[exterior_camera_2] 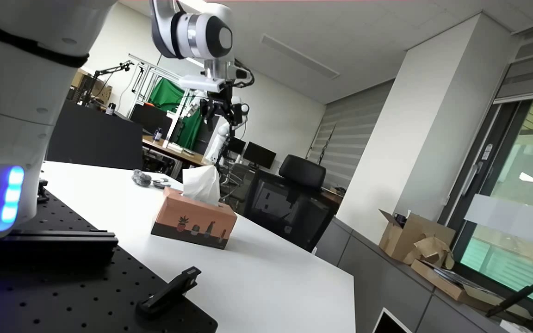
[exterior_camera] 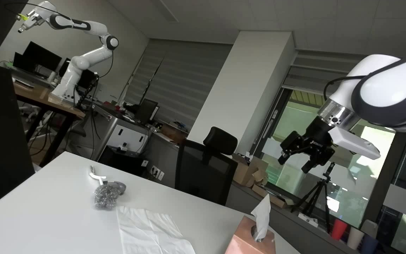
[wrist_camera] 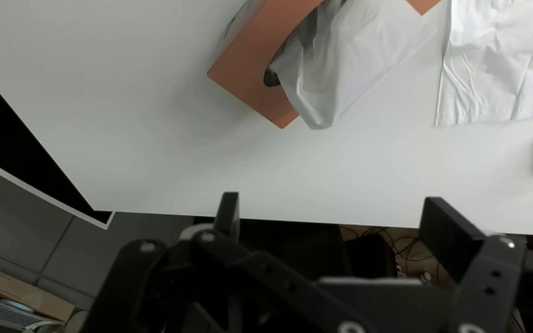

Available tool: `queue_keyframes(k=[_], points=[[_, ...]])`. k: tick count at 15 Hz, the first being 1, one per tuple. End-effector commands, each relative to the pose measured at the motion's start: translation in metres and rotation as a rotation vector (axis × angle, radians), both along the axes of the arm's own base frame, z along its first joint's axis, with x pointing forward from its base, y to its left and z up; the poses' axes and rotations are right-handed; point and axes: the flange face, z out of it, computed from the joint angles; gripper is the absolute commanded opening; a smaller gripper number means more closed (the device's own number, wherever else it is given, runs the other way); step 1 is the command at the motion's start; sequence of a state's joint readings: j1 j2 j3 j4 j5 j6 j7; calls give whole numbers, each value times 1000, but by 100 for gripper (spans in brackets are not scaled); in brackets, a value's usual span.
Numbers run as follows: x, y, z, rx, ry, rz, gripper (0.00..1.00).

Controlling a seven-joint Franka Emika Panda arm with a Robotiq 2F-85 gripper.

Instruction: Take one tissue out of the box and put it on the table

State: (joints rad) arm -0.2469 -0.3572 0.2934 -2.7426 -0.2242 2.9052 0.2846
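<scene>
The claw (wrist_camera: 331, 203) hangs released under its white arm (exterior_camera: 386, 86), two fingers (wrist_camera: 228, 210) spread well apart, high above the white worktop (exterior_camera: 55, 201). On it stands the tissue box (exterior_camera_2: 192, 219), salmon-coloured with plants printed over a dark band on its side; one tissue (exterior_camera_2: 203, 184) pokes up out of its top opening. A loose tissue (exterior_camera: 150, 233), flat and creased, lies on the worktop near the box, to its left in an exterior view. Just past it, farther left, sits a grey shaggy bundle (exterior_camera: 106, 197) (what it is, I can't make out) next to a pale curved piece (exterior_camera: 99, 177). A black perforated plate (exterior_camera_2: 77, 305) lies at the near left in an exterior view, with a black clamp-like piece (exterior_camera_2: 169, 291) on its edge. At the worktop's far side, in both exterior views, stands a black mesh chair (exterior_camera_2: 289, 208). Beyond it, to the right, cardboard boxes (exterior_camera_2: 417, 238) rest below the window (exterior_camera_2: 511, 175); a black tripod (exterior_camera: 318, 195) stands near them. At the far left, a second white arm (exterior_camera: 83, 63) rises from a brown desk (exterior_camera: 35, 94).
</scene>
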Motion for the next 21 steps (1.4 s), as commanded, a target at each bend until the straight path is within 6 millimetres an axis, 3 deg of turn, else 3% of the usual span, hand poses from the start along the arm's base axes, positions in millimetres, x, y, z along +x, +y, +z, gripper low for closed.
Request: queue_keyframes(k=[1, 2, 4, 14, 21], points=[[20, 3, -21, -30, 28, -27, 100], [6, 4, -16, -26, 24, 1, 100], [7, 4, -24, -24, 39, 1, 100], [7, 5, -21, -25, 32, 4, 100], [26, 2, -9, 10, -93, -249, 100]])
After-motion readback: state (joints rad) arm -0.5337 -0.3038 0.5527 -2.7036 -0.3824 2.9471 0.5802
